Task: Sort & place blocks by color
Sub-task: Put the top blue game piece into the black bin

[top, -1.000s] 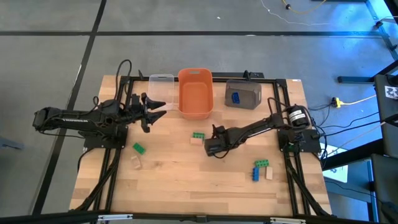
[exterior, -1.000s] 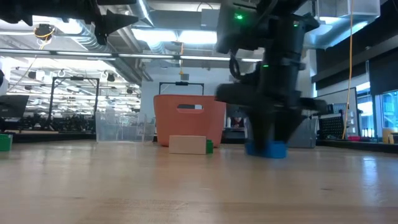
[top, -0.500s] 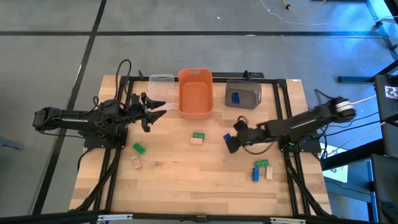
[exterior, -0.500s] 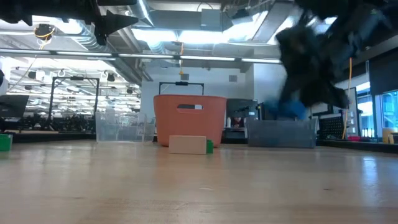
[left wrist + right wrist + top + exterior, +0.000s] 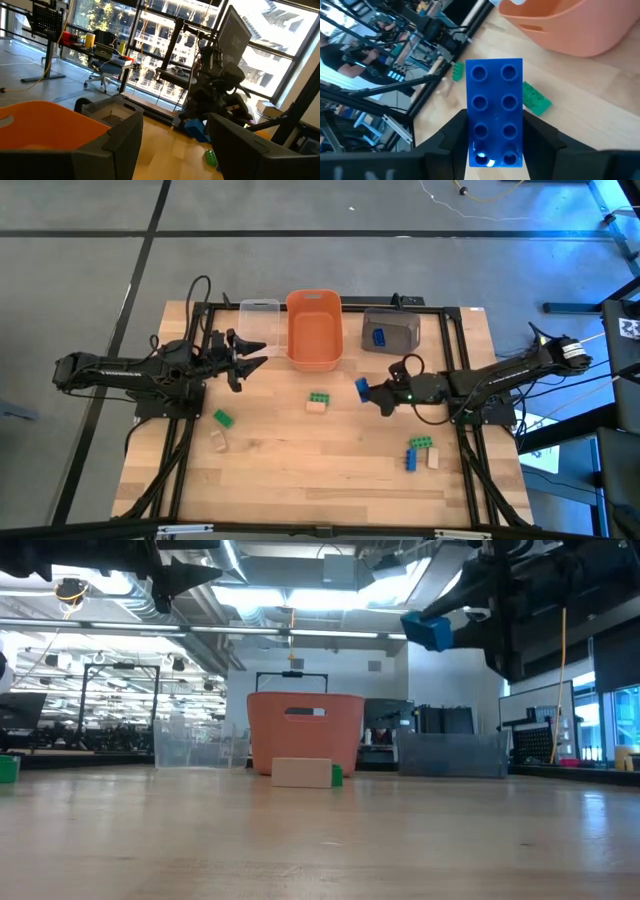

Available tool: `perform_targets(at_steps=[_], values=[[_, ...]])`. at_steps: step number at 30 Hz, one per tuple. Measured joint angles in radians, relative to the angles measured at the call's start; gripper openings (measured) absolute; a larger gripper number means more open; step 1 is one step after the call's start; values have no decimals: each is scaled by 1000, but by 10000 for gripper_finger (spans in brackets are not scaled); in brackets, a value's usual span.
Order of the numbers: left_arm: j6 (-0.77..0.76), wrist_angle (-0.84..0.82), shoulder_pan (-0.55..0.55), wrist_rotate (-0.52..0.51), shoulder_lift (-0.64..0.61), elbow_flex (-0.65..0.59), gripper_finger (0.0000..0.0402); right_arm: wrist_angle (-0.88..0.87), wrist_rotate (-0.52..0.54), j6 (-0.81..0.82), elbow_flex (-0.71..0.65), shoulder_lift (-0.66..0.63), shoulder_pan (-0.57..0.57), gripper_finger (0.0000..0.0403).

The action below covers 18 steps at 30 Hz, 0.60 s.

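My right gripper point(image 5: 373, 392) hangs above the table's middle, in front of the grey bin point(image 5: 391, 332), shut on a blue studded block point(image 5: 362, 388). That block shows high up in the low view point(image 5: 430, 630). A second blue block point(image 5: 377, 337) lies in the grey bin. On the table lie a green block point(image 5: 320, 396) touching a beige one point(image 5: 316, 406), a green block point(image 5: 222, 418), a beige block point(image 5: 218, 440), and a green, blue and beige cluster point(image 5: 420, 450). My left gripper point(image 5: 245, 352) waits open beside the clear bin point(image 5: 260, 320). My right gripper pinches the blue block point(image 5: 495, 112) by its two long sides near one end point(image 5: 495, 150), one finger point(image 5: 452, 137) on each side. The fingers reach in from the table's right, lying along the block. The block is lifted clear of the table, tilted, studs facing the wrist camera.
The orange bin point(image 5: 314, 330) stands between the clear and grey bins along the far edge. Bare wood lies in the table's near middle point(image 5: 320, 470). The room behind shows in the low view.
My right gripper has risen from the table with the blue block and moved toward the table's right and far edge, nearer the grey bin. The block, on the wood a second ago, is now lifted high and clear. The left arm has kept still.
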Motion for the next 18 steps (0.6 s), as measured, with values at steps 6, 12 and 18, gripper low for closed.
perform_targets(at_steps=[6,12,18], values=[[-73,0,0,16,0,0,217,61,0,-52,0,0,-5,140],[-129,1,0,73,0,0,217,205,-27,-149,10,-1,-34,140],[-130,8,0,66,0,0,217,197,-59,-285,108,0,-91,140]])
